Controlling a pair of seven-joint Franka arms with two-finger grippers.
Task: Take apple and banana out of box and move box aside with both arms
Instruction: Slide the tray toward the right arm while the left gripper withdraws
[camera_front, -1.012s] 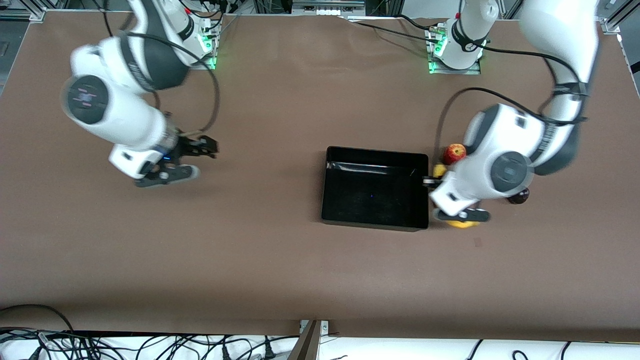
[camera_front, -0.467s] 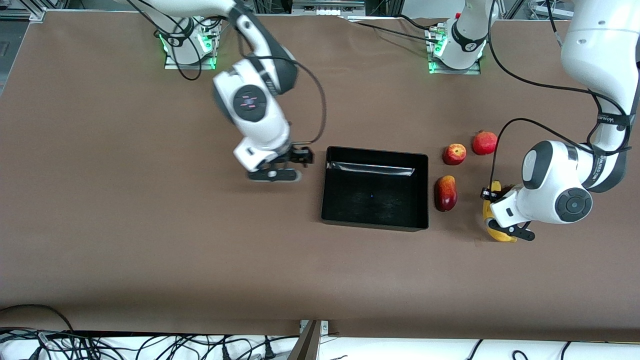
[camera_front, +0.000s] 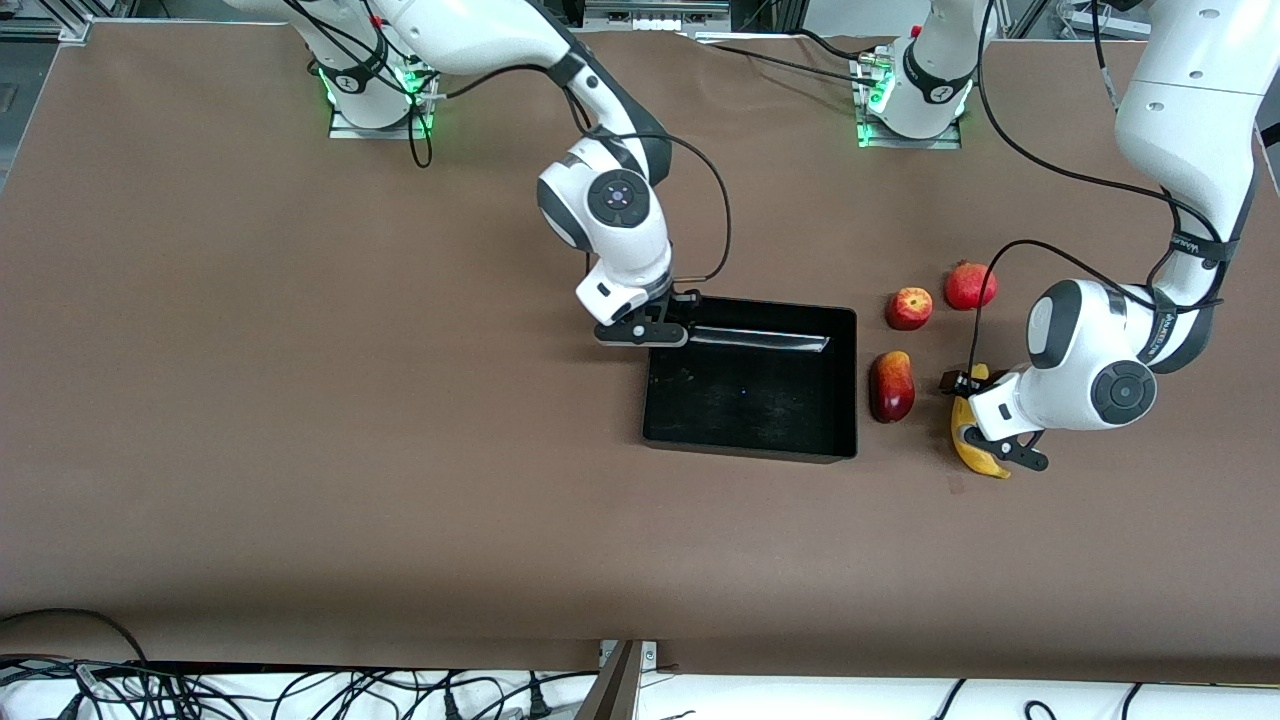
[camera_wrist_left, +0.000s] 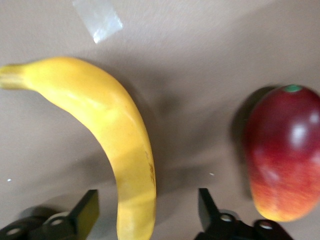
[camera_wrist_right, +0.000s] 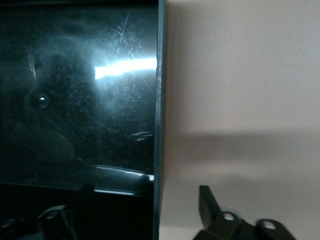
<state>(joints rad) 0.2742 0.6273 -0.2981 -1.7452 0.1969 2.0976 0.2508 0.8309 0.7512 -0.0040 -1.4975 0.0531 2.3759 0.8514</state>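
Note:
The black box lies mid-table. My right gripper is open, down at the box's corner toward the right arm's base. In the right wrist view the box wall runs between the open fingers of my right gripper. The banana, mango, apple and pomegranate lie beside the box toward the left arm's end. My left gripper is open, low over the banana's farther end. In the left wrist view my left gripper has a finger on each side of the banana, with the mango beside it. The mangosteen is hidden.
A small piece of tape lies on the brown table just past the banana's stem end. The left arm's forearm hangs over the table beside the fruits.
My right arm has swung from the right arm's end of the table to the box corner. My left arm has moved off the box edge to over the banana, uncovering the fruits.

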